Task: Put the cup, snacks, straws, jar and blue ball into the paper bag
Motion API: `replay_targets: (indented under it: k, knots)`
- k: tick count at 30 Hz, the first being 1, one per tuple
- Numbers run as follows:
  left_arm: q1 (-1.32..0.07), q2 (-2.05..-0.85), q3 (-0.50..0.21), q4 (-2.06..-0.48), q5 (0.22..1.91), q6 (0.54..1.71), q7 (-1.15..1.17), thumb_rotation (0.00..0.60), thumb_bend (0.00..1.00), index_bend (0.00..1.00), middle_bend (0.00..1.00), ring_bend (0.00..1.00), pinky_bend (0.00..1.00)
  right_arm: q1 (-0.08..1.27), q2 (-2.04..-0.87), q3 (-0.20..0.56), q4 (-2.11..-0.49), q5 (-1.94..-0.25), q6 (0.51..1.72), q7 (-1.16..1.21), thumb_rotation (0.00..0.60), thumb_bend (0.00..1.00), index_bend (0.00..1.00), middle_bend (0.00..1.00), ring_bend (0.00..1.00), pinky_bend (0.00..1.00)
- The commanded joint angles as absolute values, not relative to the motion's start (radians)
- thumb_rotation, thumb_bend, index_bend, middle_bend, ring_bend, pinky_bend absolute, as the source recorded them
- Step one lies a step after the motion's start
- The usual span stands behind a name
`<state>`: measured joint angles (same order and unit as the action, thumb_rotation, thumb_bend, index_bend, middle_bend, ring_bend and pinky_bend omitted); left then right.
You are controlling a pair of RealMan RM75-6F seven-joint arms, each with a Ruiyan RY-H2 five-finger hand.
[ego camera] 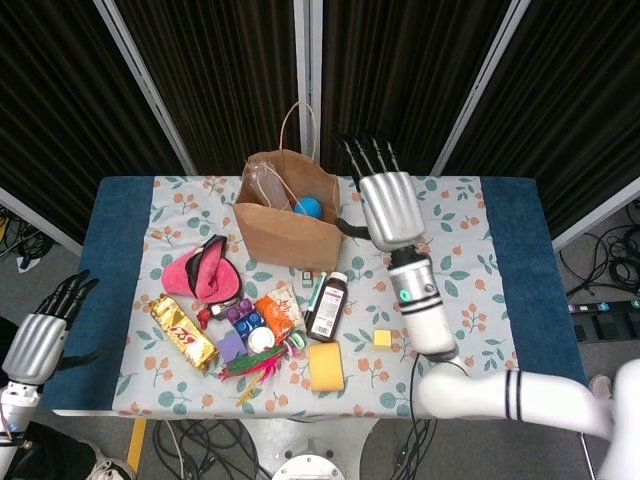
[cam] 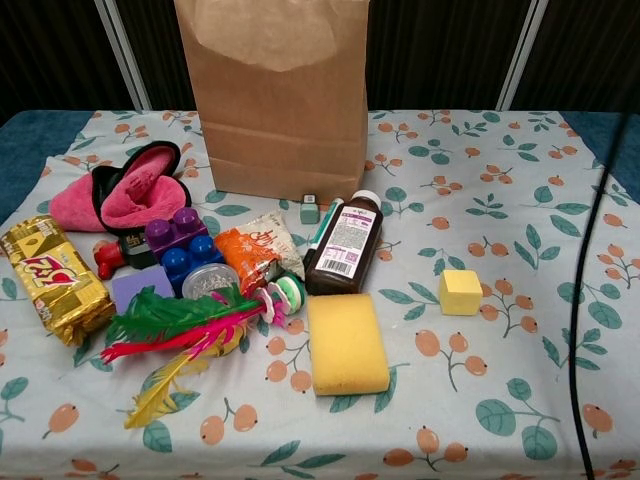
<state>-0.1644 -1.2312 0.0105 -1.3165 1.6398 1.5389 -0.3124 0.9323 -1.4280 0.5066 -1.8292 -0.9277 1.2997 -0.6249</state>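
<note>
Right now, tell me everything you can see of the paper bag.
The paper bag is plain brown, creased paper, standing upright and open at the table's far middle, with a thin loop handle rising from its rim. Inside show the blue ball and something clear. The right hand hovers beside it, fingers spread, not touching.
</note>
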Motion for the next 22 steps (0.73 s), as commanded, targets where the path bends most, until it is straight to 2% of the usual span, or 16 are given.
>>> replay_targets:
  k: [1,3,6,9,15,22]
  knots:
    - [-0.164,-1.231,0.018,-1.327,1.653,1.541,-0.299,0.600,0.11,0.09,0.11,0.06,0.22,0.642,-1.138,0.186,-2.054,-1.280,1.460,-0.683,0.600,0.00,0.02,0.10,0.00,0.00]
    - [-0.164,-1.233,0.024,-1.335,1.666,1.545,-0.287,0.600,0.11,0.09,0.11,0.06,0.22,0.525,-1.073,0.060,-2.032,-1.389,1.518,-0.628,0.600,0.00,0.02,0.10,0.00,0.00]
    - [-0.162,-1.234,0.034,-1.350,1.683,1.549,-0.270,0.600,0.11,0.09,0.11,0.06,0.22,0.384,-1.049,-0.075,-1.919,-1.491,1.585,-0.467,0.600,0.00,0.02,0.10,0.00,0.00]
    - [-0.158,-1.232,0.046,-1.368,1.699,1.555,-0.248,0.600,0.11,0.09,0.11,0.06,0.22,0.277,-1.093,-0.146,-1.731,-1.537,1.641,-0.331,0.600,0.00,0.02,0.09,0.00,0.00]
    - [-0.148,-1.233,0.064,-1.376,1.708,1.552,-0.229,0.600,0.11,0.09,0.11,0.06,0.22,0.154,-1.218,-0.149,-1.418,-1.501,1.669,-0.092,0.600,0.00,0.02,0.09,0.00,0.00]
    - [-0.142,-1.244,0.074,-1.370,1.713,1.548,-0.220,0.600,0.11,0.09,0.11,0.06,0.22,0.116,-1.266,-0.107,-1.278,-1.510,1.677,0.025,0.600,0.00,0.02,0.08,0.00,0.00]
